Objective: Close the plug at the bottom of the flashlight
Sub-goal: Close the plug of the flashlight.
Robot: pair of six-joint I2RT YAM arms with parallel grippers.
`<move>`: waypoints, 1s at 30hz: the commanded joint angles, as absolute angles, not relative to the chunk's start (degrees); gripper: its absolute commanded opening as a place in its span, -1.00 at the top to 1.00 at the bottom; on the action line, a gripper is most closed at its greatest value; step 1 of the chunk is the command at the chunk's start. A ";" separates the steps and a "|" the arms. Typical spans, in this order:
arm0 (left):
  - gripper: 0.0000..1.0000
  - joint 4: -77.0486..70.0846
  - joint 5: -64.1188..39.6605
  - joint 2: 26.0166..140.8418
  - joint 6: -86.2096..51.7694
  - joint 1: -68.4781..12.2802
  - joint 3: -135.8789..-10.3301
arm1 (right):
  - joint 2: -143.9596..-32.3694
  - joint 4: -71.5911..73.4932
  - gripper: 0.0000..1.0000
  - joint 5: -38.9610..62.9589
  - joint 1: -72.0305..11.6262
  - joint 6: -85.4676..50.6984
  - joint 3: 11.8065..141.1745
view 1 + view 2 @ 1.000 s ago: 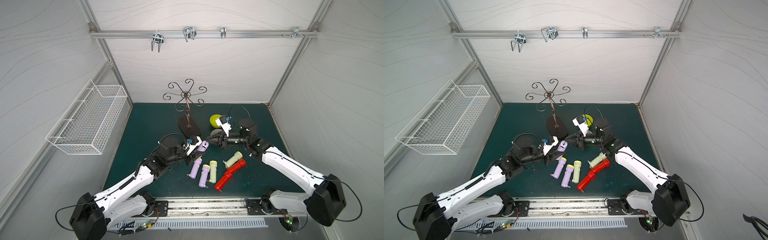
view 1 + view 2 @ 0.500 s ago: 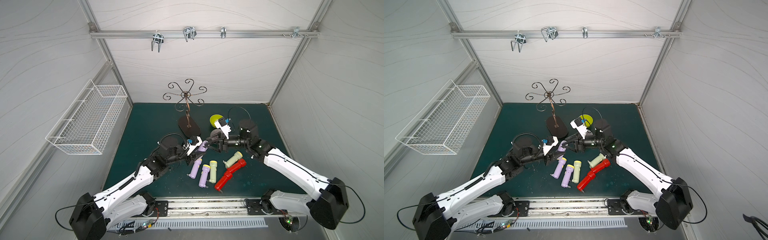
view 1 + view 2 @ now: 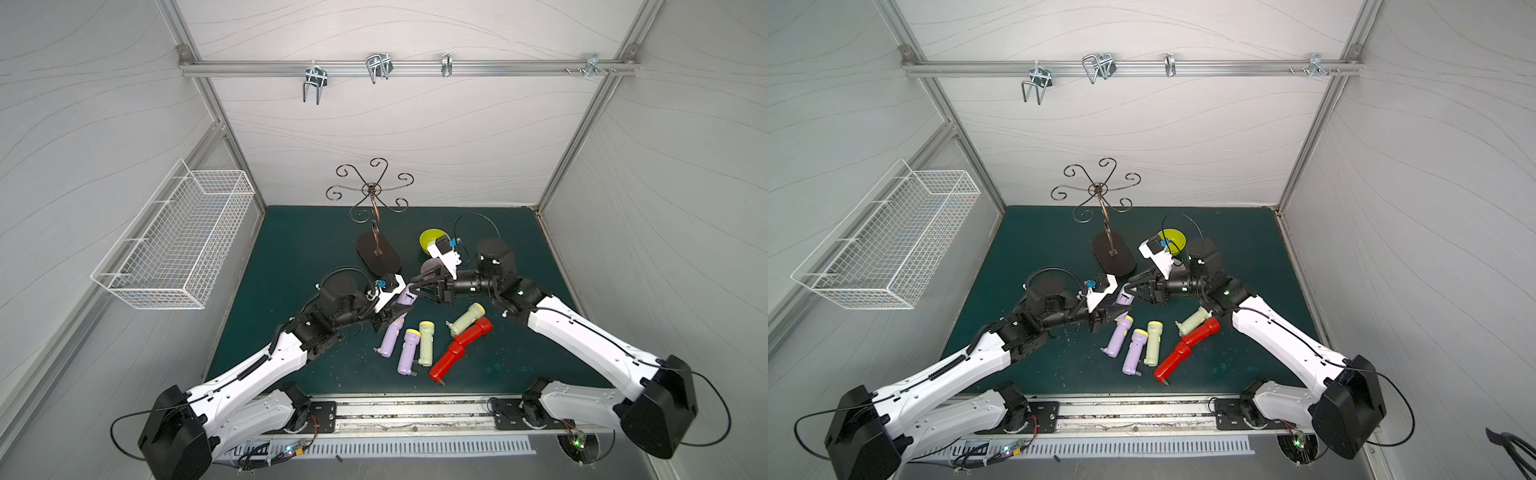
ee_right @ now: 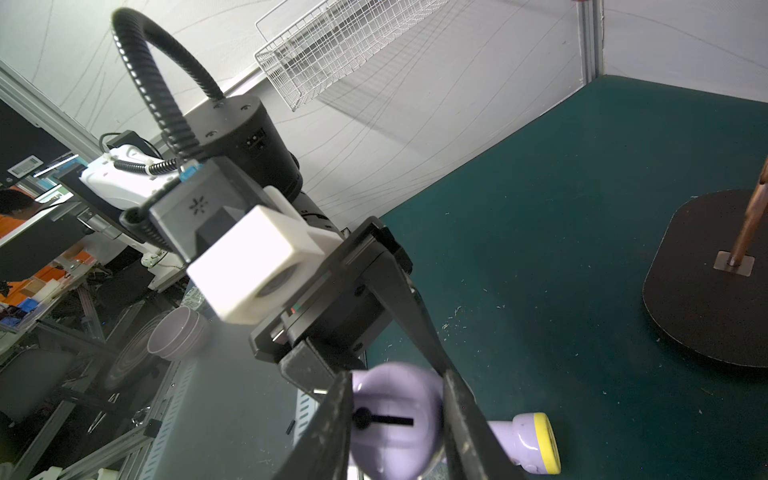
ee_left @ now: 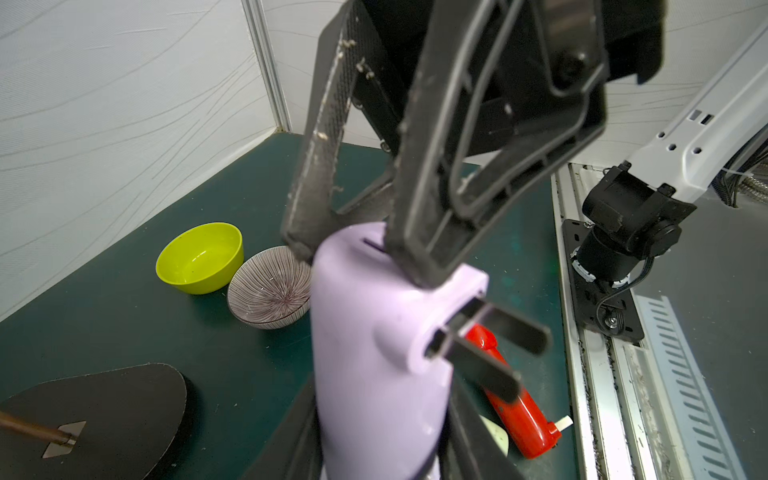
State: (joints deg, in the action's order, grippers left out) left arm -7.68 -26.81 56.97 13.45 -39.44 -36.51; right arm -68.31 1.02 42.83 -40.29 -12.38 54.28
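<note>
Plug (image 5: 498, 328) not yet closed: prongs jut beside narrowly parted right jaws, grip indeterminate; left jaws clamp the flashlight (image 5: 365, 374).

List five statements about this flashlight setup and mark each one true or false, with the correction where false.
1. The left gripper holds a lilac flashlight up off the mat. True.
2. That flashlight's plug prongs are folded away. False: in the left wrist view they stick out from its end.
3. The right gripper has a finger on either side of that flashlight's plug end. True.
4. The yellow-green bowl lies upside down. False: it stands open side up.
5. The wire basket stands on the mat. False: it hangs on the side wall.
</note>
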 commanded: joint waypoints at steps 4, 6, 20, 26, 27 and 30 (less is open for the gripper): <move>1.00 -13.08 -26.57 55.82 14.41 -39.46 -37.84 | -69.96 0.11 0.40 44.21 -40.52 -12.14 55.04; 1.00 -13.30 -26.32 55.51 14.33 -39.46 -37.88 | -70.12 -0.05 0.42 44.10 -40.59 -11.99 54.93; 1.00 -14.39 -26.45 52.15 13.38 -39.46 -37.14 | -72.54 -1.19 0.79 40.60 -40.33 -11.26 54.14; 1.00 -15.11 -26.00 51.11 12.44 -39.63 -36.70 | -73.08 -1.08 0.84 38.07 -37.92 -12.89 53.96; 1.00 -15.16 -25.29 51.11 12.24 -39.79 -36.65 | -72.78 -0.69 0.83 38.00 -37.26 -13.50 53.88; 1.00 -15.11 -20.22 51.82 10.43 -40.14 -36.82 | -71.19 0.73 0.78 36.93 -35.49 -15.33 53.48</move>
